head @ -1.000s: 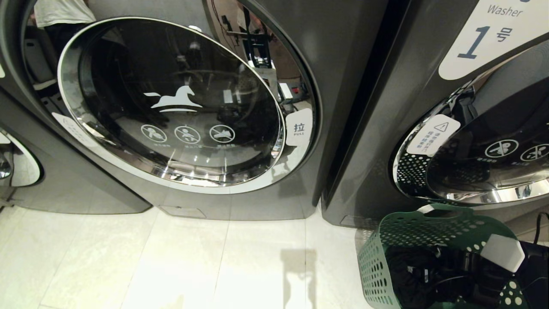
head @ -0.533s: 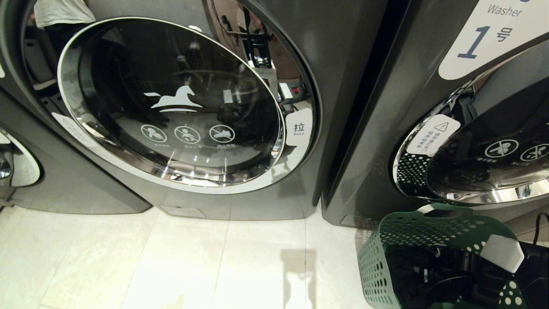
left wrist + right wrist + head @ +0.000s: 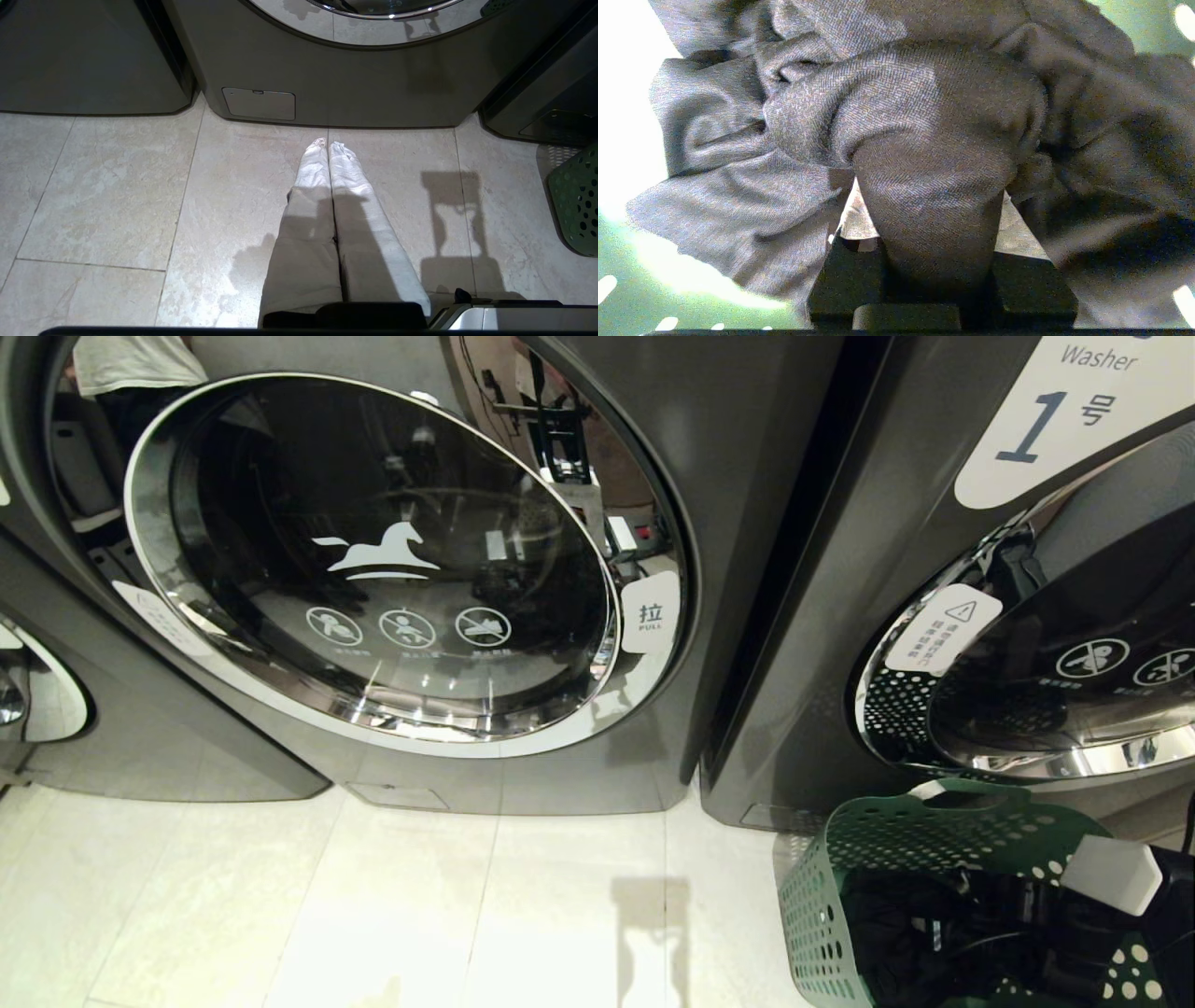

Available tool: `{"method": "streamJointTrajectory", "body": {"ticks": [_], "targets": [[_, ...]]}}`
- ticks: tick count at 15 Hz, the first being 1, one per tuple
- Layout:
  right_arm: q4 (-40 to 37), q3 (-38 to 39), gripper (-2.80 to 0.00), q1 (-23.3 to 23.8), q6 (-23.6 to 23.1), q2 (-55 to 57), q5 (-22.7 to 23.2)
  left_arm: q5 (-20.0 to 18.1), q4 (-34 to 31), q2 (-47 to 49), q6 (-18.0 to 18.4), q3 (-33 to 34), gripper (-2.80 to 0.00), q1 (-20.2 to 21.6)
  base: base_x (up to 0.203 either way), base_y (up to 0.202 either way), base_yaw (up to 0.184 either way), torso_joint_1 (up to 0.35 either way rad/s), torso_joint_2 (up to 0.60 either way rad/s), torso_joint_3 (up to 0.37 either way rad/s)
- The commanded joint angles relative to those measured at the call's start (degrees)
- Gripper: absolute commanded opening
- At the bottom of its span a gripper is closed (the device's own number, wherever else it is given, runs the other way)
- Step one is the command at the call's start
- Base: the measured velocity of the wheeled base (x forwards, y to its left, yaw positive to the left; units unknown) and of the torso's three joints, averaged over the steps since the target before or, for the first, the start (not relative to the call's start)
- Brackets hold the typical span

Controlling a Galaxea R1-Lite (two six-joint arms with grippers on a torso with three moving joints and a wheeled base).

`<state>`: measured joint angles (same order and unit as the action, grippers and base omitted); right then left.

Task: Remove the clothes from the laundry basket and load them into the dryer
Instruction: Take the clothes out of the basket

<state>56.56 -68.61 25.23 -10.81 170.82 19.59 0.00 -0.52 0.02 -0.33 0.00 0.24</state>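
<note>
The green perforated laundry basket (image 3: pixel 822 896) stands on the floor at the lower right, with dark clothes (image 3: pixel 896 933) inside. My right arm, with its white wrist cover (image 3: pixel 1111 875), reaches down into it. In the right wrist view the right gripper (image 3: pixel 930 191) is shut on a bunched fold of grey woven garment (image 3: pixel 924 116), and its dark fingers (image 3: pixel 859 219) press both sides of the fold. The dryer's round glass door (image 3: pixel 373 560) straight ahead is shut. My left gripper (image 3: pixel 328 144) hangs shut over the floor tiles, holding nothing.
A second machine labelled Washer (image 3: pixel 1074 420) stands to the right, right behind the basket, and its chrome door ring (image 3: pixel 1027 765) is close to the basket rim. Pale floor tiles (image 3: pixel 373 915) lie before the dryer. The basket's edge (image 3: pixel 577 200) shows in the left wrist view.
The right arm's white wrist cover has shifted slightly to the right inside the basket. Machines, basket and left arm stay where they were.
</note>
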Motion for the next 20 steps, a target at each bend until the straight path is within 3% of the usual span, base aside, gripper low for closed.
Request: {"method": "streamJointTrajectory", "body": {"ticks": [1,8,13,20], "targets": [[0.16,5.07,-2.8,0.44,-0.18,-5.63,0.15,0.0,-0.01,-0.11,-0.02,0.09,-2.8,0.02,0.0,0.0,0.0,0.0,0.0,0.0],[2.84,29.9,-2.8,4.57,-1.6,-22.3,-1.52,0.0,-0.01,-0.11,-0.02,0.09,-2.8,0.02,0.0,0.0,0.0,0.0,0.0,0.0],[4.12,37.4,-2.8,7.52,-1.63,-40.32,-1.28,0.0,-0.01,-0.11,-0.02,0.09,-2.8,0.02,0.0,0.0,0.0,0.0,0.0,0.0],[4.16,59.38,-2.8,8.08,-9.78,-77.81,8.62,0.0,-0.01,-0.1,-0.02,0.09,-2.8,0.02,0.0,0.0,0.0,0.0,0.0,0.0]]}}
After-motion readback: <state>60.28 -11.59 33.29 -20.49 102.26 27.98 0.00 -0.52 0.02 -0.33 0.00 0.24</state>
